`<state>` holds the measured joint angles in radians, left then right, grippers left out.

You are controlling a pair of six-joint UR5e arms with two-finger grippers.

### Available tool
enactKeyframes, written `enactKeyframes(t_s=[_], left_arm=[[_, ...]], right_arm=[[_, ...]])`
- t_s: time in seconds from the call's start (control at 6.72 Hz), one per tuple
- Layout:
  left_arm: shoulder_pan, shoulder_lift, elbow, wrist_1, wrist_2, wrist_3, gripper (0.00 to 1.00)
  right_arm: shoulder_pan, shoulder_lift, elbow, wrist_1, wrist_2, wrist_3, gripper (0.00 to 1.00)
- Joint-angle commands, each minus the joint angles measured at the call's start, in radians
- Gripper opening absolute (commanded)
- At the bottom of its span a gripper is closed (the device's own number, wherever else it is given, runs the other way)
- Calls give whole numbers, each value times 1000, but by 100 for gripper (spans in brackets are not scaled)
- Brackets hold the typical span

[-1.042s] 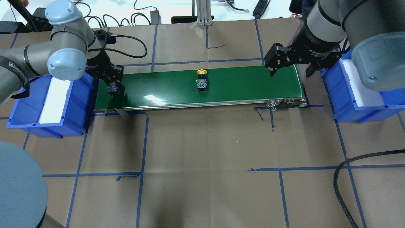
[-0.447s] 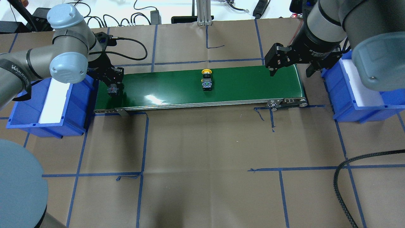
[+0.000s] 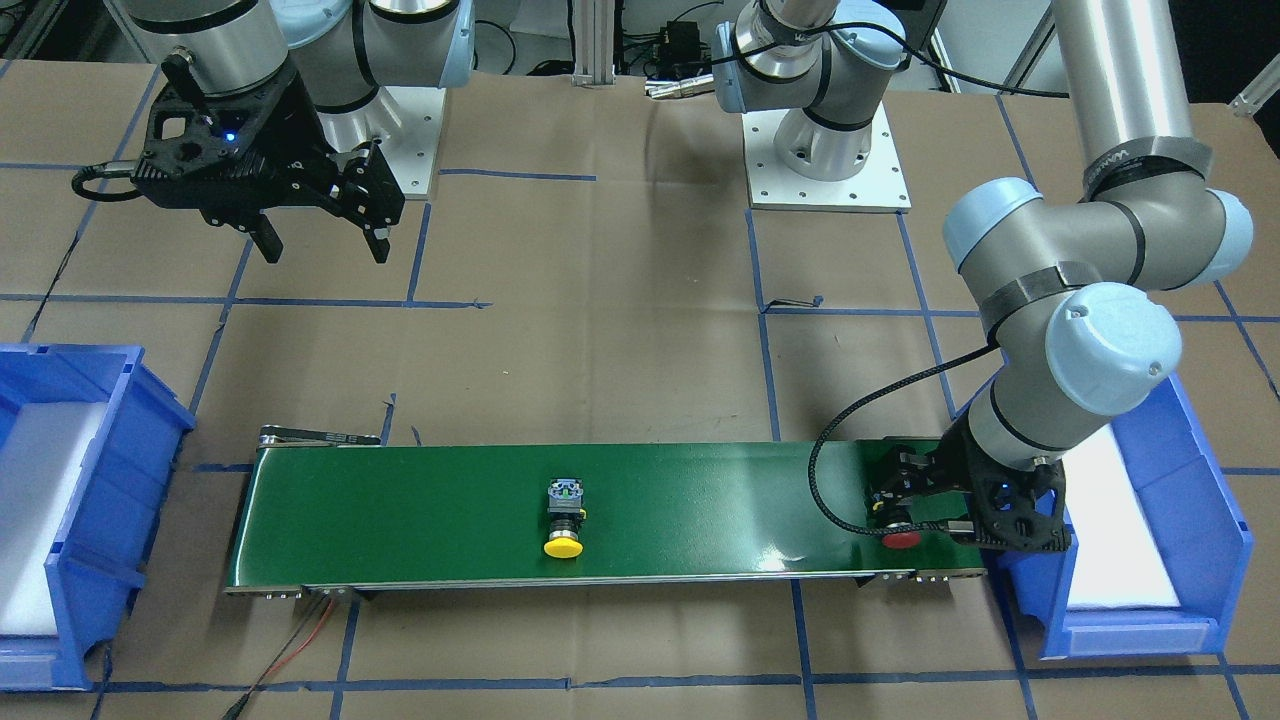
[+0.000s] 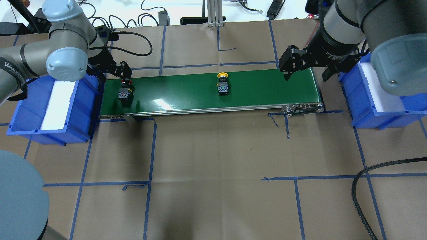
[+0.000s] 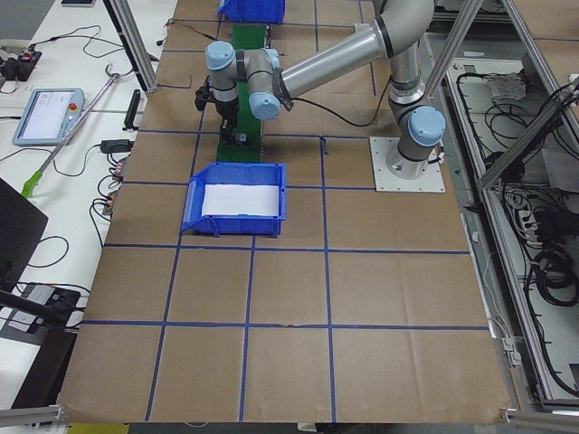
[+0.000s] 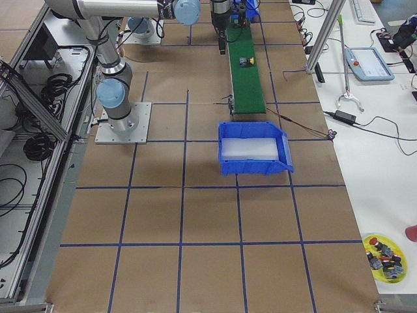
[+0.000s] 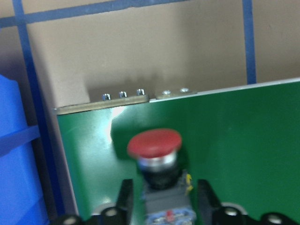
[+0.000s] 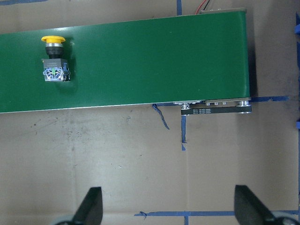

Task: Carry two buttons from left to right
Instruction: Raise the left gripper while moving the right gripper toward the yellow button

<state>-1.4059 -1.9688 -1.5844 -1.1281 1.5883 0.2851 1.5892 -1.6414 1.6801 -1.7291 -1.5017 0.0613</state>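
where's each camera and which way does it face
Front: across table, facing robot; both arms.
Overhead: behind robot, down on belt; both arms.
Left side: table end, along belt; left arm near.
Right side: other end; right arm near.
Left wrist: over red button; own fingers.
Right wrist: over table beside belt; own fingers.
Front and overhead share both buttons.

Left arm (image 4: 66, 63) is reaching in low, wrist bent down, left gripper (image 7: 165, 201) pointing down with jaws wide open. Right gripper (image 4: 305, 79) is hovering higher, jaws spread wide.
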Motion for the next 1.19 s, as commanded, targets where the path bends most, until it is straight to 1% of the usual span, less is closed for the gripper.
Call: enactKeyframes(t_s=[0.0, 0.15, 0.3, 0.45, 0.6, 0.74, 1.04], left_arm=[[-7, 22, 157, -213, -1, -44, 100], [-16, 31, 226, -319, -7, -69, 100], [-57, 48, 274, -387, -5, -93, 100], [-106, 71, 287, -424, -1, -143, 100], [-146, 103, 261, -432, -1, -153, 100], [-151, 135, 215, -458, -1, -152, 100], [-140, 244, 65, -437, -5, -135, 100]], right_arm=[[0, 8, 1, -1, -2, 2, 100], [-1, 55, 6, -6, -2, 2, 100], [-2, 92, 4, -13, -5, 0, 100], [-2, 130, -6, -15, -5, 0, 100], [-2, 141, -4, -15, -3, 0, 100], [-3, 158, -3, -23, -2, 0, 100], [-3, 186, -8, -99, -2, 0, 100]])
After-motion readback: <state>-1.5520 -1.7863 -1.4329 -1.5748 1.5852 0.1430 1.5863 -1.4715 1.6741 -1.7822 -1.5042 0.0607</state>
